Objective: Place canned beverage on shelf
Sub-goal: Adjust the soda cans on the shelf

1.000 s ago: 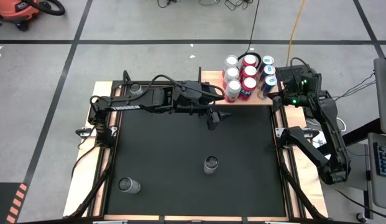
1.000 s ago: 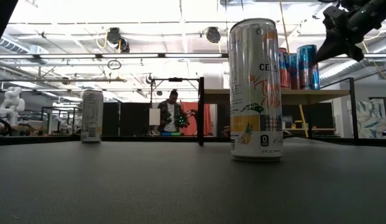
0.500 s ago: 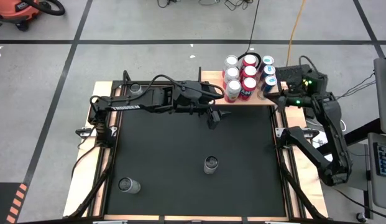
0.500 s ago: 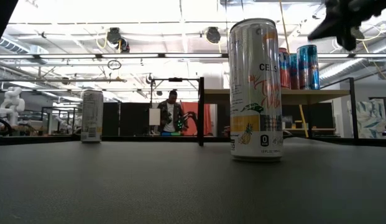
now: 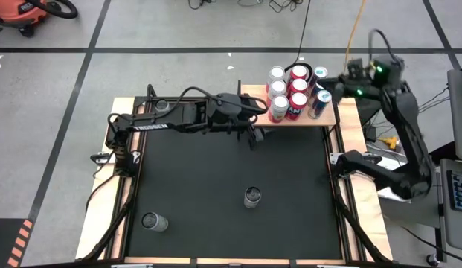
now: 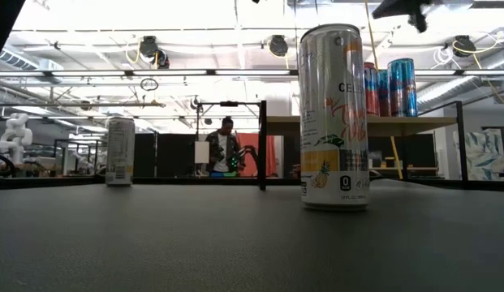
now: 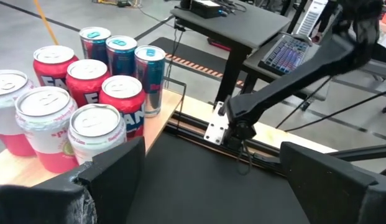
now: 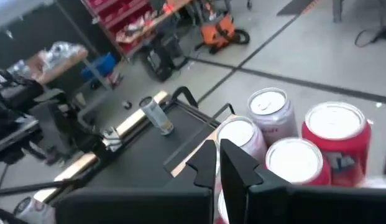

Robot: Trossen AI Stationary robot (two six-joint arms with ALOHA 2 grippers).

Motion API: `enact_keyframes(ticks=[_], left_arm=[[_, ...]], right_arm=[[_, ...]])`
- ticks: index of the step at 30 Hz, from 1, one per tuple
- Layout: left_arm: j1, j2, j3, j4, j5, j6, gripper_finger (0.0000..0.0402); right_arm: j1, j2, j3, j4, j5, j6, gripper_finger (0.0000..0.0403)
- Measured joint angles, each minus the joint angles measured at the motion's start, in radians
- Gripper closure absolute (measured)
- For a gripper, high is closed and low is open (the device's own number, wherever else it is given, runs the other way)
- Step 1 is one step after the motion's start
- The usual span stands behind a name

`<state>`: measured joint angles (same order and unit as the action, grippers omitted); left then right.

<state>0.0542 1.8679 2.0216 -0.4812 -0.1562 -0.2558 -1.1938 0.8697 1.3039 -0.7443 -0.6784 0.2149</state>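
Shelf (image 5: 252,92) at about 1 o'clock on the table, holding a tight block of upright cans (image 5: 293,92), packed rim to rim, probably to leave bare board at its 9 o'clock end for more. Left gripper (image 5: 254,138) high over the black mat just off the shelf's 7 o'clock corner, fingers (image 7: 112,177) spread wide with nothing between them, facing the packed cans; judged to be free for another pick. Right gripper (image 5: 327,77) lifted high above the shelf's 3 o'clock end, clenched tight on nothing, still moving quickly upward. Three beverages not yet shelved: a tall can (image 5: 252,196) upright on the mat near 6 o'clock, and a second can (image 5: 152,221) upright towards 7 o'clock, well apart from each other and from the shelf, each with open space around it for a sideways grasp; and a third can at the mat's far left corner. On the tall can in the low view, "CELS" readable above a fruit picture, plus a boxed "0" near the base. On the red shelf cans (image 7: 87,81) in the left wrist view, white letters "FA". On the pale ones (image 7: 46,118), pink script too small to read. On the slim blue ones (image 7: 121,56), no legible writing.
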Motion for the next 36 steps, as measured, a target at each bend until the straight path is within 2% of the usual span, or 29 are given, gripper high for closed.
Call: enact_keyframes(ticks=[5, 8, 13, 22, 36], left_arm=[[0.008, 0.0, 0.0, 0.0, 0.0, 0.0, 0.0026], [0.008, 0.0, 0.0, -0.007, -0.004, -0.01, 0.0026], [0.002, 0.0, 0.0, -0.038, -0.024, -0.028, 0.0026], [-0.004, 0.0, 0.0, -0.042, -0.044, -0.027, 0.0026], [-0.002, 0.0, 0.0, -0.042, -0.044, -0.027, 0.0026]], right_arm=[[0.08, 0.153, 0.063, -0.073, 0.028, -0.085, 0.0403], [0.133, 0.203, 0.076, -0.133, 0.059, -0.153, 0.0403], [0.215, 0.223, 0.077, -0.166, 0.206, -0.212, 0.0403], [0.235, 0.272, 0.077, -0.277, 0.265, -0.307, 0.0403], [0.234, 0.285, 0.078, -0.306, 0.316, -0.336, 0.0403]])
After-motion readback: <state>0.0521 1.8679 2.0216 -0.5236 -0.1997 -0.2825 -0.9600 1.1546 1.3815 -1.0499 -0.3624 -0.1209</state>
